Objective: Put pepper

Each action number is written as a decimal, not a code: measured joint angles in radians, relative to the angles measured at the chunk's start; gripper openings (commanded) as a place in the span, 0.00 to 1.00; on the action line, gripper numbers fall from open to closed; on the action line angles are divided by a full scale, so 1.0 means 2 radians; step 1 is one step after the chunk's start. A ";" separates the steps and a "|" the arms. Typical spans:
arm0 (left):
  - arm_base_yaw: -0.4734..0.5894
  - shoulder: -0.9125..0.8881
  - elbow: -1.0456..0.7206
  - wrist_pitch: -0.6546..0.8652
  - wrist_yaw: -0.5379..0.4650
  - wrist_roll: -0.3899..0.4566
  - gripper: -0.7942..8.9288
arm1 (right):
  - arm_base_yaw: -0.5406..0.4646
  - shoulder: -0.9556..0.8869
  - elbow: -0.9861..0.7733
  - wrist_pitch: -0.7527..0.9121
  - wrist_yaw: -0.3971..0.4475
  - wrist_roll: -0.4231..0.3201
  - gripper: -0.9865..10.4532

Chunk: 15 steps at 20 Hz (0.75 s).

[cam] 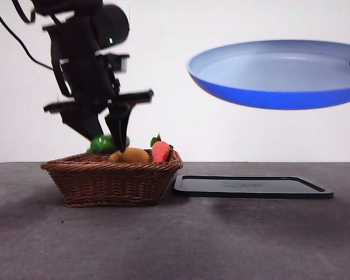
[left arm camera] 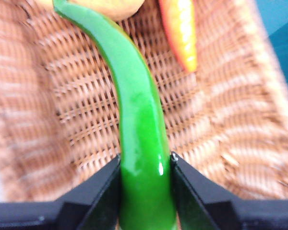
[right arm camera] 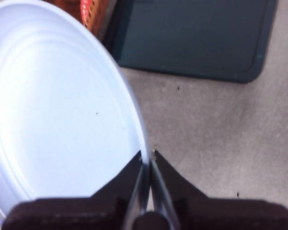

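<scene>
The pepper (left arm camera: 139, 124) is glossy green and long. My left gripper (left arm camera: 146, 163) is shut on it, over the inside of the wicker basket (left arm camera: 221, 124). In the front view the left gripper (cam: 108, 137) reaches down into the basket (cam: 114, 178), and a bit of the pepper (cam: 103, 143) shows between the jaws just above the rim. My right gripper (right arm camera: 147, 155) is shut on the rim of a blue plate (right arm camera: 57, 105), which it holds in the air at the upper right of the front view (cam: 280, 73).
A yellow-brown lump (cam: 130, 156) and a red-orange vegetable with green leaves (cam: 160, 150) lie in the basket. A flat dark tray (cam: 251, 185) lies on the table to the right of the basket, under the raised plate.
</scene>
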 measured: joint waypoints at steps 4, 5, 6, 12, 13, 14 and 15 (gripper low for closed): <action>-0.008 -0.056 0.000 -0.019 0.002 0.000 0.22 | 0.000 0.047 0.000 0.012 0.000 0.001 0.09; -0.014 -0.074 0.000 -0.019 0.009 0.000 0.22 | 0.000 0.064 0.000 0.022 0.000 0.003 0.09; -0.022 -0.091 0.000 -0.018 0.019 0.000 0.22 | 0.000 0.081 0.000 0.031 0.000 0.006 0.09; -0.105 -0.127 0.000 0.019 0.127 -0.013 0.22 | 0.000 0.163 0.000 0.090 -0.029 0.053 0.09; -0.126 -0.121 0.000 0.023 0.128 -0.013 0.22 | 0.000 0.170 0.000 0.096 -0.035 0.062 0.09; -0.145 -0.115 0.000 0.028 0.127 -0.012 0.22 | 0.000 0.173 0.000 0.099 -0.036 0.068 0.09; -0.165 -0.105 0.000 0.037 0.127 -0.008 0.22 | 0.000 0.173 0.000 0.101 -0.036 0.075 0.09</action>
